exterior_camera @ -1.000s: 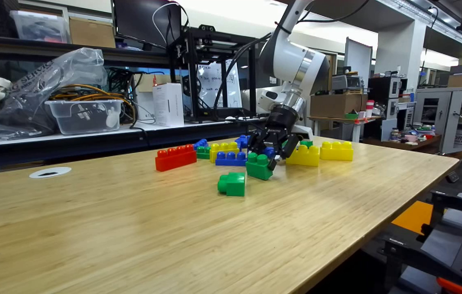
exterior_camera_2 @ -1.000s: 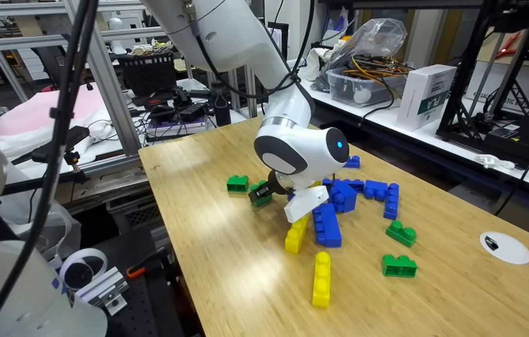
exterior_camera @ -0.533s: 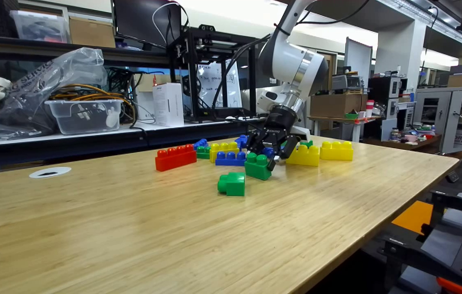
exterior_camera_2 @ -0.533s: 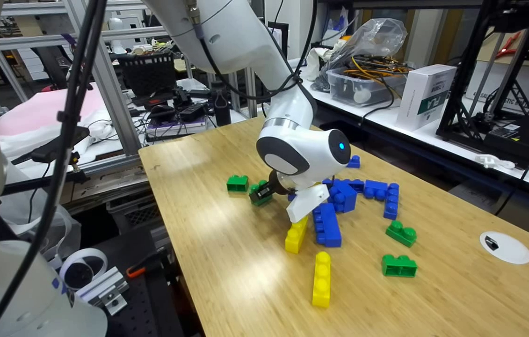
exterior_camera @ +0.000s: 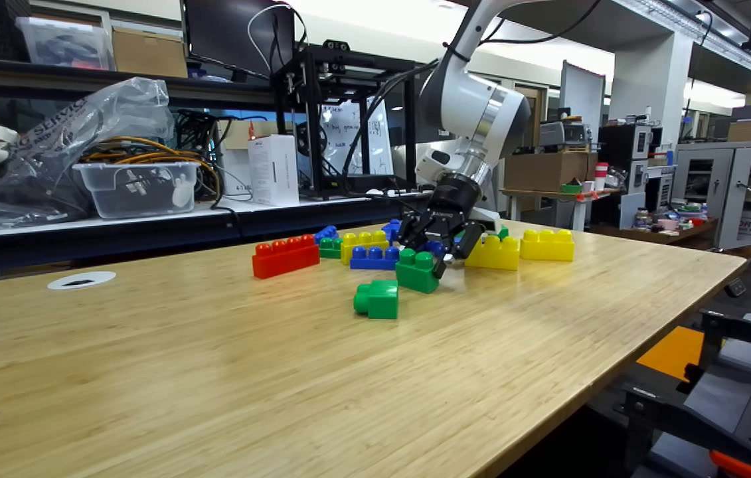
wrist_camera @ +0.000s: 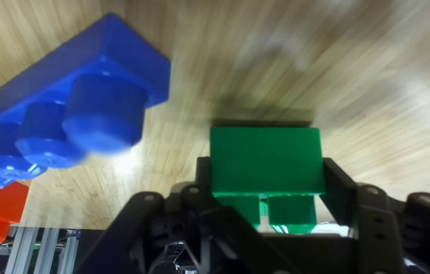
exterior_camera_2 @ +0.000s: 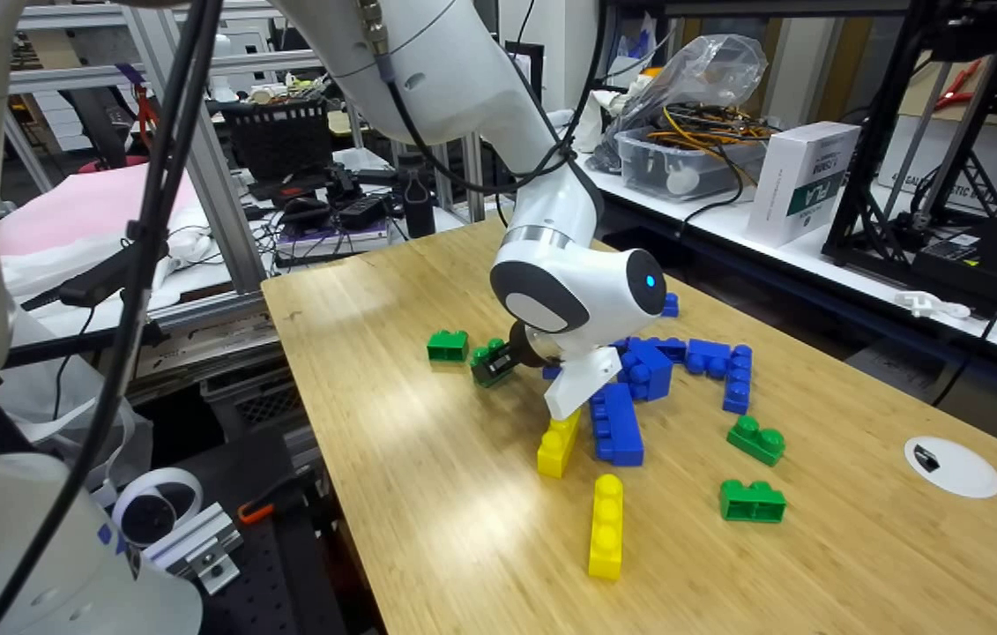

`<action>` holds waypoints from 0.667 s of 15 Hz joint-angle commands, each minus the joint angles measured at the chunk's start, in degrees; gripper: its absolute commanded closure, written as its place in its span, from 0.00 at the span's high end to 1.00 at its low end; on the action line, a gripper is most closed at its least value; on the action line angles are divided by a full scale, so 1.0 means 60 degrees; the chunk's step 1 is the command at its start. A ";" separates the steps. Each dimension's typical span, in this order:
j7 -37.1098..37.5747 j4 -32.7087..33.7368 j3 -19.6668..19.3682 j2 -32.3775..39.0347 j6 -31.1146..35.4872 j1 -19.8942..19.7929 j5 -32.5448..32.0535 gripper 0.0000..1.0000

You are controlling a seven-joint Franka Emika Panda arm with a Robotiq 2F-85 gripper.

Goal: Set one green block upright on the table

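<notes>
My gripper [wrist_camera: 266, 167] is shut on a green block [wrist_camera: 266, 160]; its fingers press the two ends in the wrist view. The held green block [exterior_camera: 417, 273] has its two studs up and sits at or just above the table [exterior_camera: 229, 372]; I cannot tell if it touches. It also shows in an exterior view, partly behind the gripper [exterior_camera_2: 496, 360]. A second green block [exterior_camera: 377, 300] lies on its side nearby, studs pointing sideways, and shows in both exterior views [exterior_camera_2: 448, 347].
A blue brick [wrist_camera: 131, 64] lies beside the gripper. Yellow bricks [exterior_camera: 546, 245], a red brick [exterior_camera: 286, 256] and blue bricks [exterior_camera_2: 617, 423] lie around the arm. More green bricks [exterior_camera_2: 752, 502] lie farther off. The table edge [exterior_camera: 614, 372] runs along one side.
My gripper and the held green block have shifted slightly, to the left in an exterior view. The arm has moved a little with them. The second green block has not moved.
</notes>
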 commanded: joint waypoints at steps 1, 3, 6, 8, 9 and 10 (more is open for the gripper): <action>-0.0444 0.0215 -0.0044 0.0208 -0.0291 -0.0086 0.0170 0.45; -0.0429 0.0224 -0.0054 0.0217 -0.0324 -0.0086 0.0153 0.45; -0.0404 0.0235 -0.0068 0.0224 -0.0358 -0.0083 0.0127 0.45; -0.0412 0.0227 -0.0075 0.0219 -0.0343 -0.0075 0.0123 0.45; -0.0417 0.0222 -0.0079 0.0217 -0.0340 -0.0075 0.0121 0.45; -0.0427 0.0216 -0.0080 0.0215 -0.0336 -0.0078 0.0129 0.45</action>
